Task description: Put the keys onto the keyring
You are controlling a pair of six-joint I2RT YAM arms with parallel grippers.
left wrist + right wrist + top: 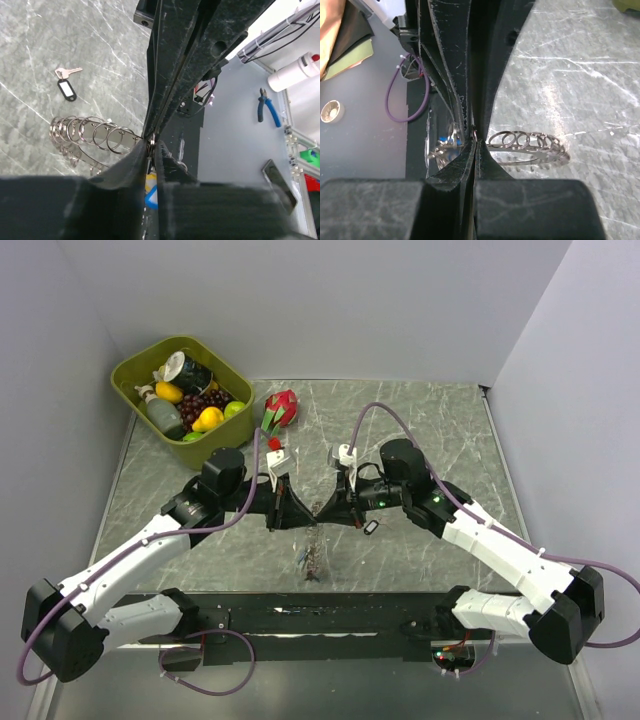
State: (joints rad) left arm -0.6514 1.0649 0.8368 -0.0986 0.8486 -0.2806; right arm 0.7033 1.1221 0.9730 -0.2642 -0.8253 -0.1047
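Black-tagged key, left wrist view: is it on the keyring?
No, the black-tagged key lies alone on the table, apart from the keyring.

The left arm (140, 550) and right arm (500, 545) are angled inward toward the keyring (315, 550); left gripper (304, 512) and right gripper (331, 508) are set tip to tip at its top, right jaws clamped on it, left jaws narrowed to a slit
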